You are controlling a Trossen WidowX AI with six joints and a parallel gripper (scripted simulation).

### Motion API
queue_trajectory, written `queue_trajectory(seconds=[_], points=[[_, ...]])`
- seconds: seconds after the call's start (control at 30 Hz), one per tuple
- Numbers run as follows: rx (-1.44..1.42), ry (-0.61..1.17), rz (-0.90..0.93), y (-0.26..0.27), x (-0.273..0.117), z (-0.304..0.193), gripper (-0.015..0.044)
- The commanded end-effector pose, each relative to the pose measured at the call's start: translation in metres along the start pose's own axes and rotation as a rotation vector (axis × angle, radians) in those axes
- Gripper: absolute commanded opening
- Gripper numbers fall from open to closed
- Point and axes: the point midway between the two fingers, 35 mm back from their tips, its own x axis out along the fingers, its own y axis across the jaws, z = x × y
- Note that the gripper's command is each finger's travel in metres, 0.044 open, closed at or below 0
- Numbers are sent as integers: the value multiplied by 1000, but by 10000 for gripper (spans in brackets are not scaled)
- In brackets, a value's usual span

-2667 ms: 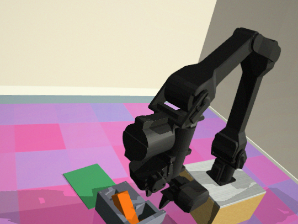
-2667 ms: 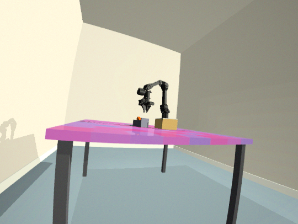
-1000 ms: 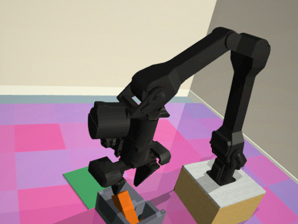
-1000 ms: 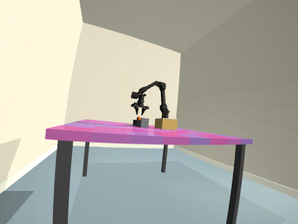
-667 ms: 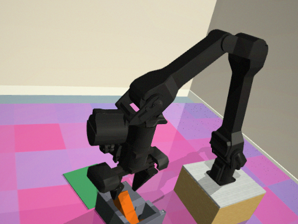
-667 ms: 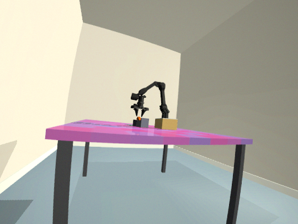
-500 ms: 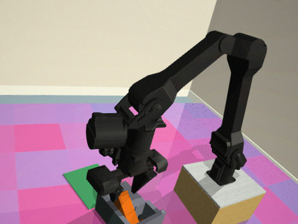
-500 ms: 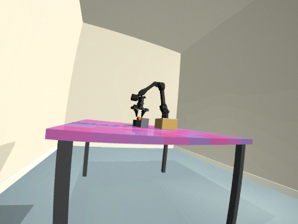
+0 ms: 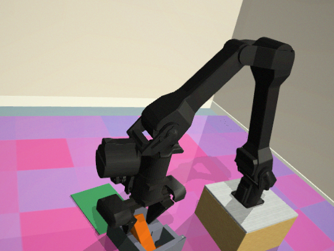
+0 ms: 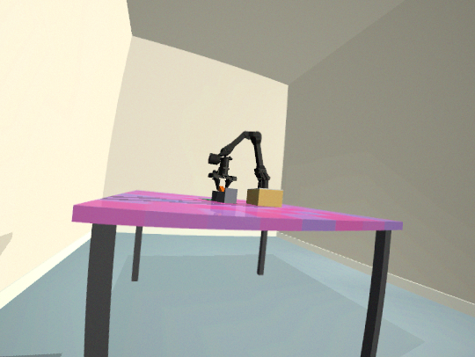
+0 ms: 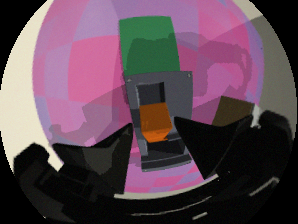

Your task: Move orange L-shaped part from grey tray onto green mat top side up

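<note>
The orange part (image 9: 145, 235) (image 10: 222, 189) (image 11: 156, 116) is tilted in the pocket of the grey tray (image 9: 115, 237) (image 10: 231, 196) (image 11: 178, 86). Its raised end stands above the tray's rim and its other end is down in the pocket. My gripper (image 9: 137, 227) (image 10: 223, 187) (image 11: 153, 123) is open and points down, low over the tray. Its fingers stand one on each side of the raised end, with a gap to the part on both sides in the wrist view. The green mat (image 9: 88, 202) (image 11: 149, 29) lies flat beside the tray, partly behind the gripper in the top view.
The tan box (image 9: 221, 214) (image 10: 265, 198) (image 11: 231, 110) with a light top carries the arm's base, to the right of the tray. The tray's walls rise close around the part and the fingertips. The table (image 10: 176, 217) has a pink and purple checkered top.
</note>
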Motion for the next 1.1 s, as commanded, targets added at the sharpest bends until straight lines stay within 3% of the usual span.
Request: queue_trajectory(seconds=[0.0, 0.17, 0.47, 0.57, 1.07], points=[[0, 0, 0, 0, 0, 0, 254], [0, 0, 0, 0, 0, 0, 123], [0, 0, 0, 0, 0, 0, 62], [0, 0, 0, 0, 0, 0, 0], [-2, 3, -2, 0, -13, 0, 0]])
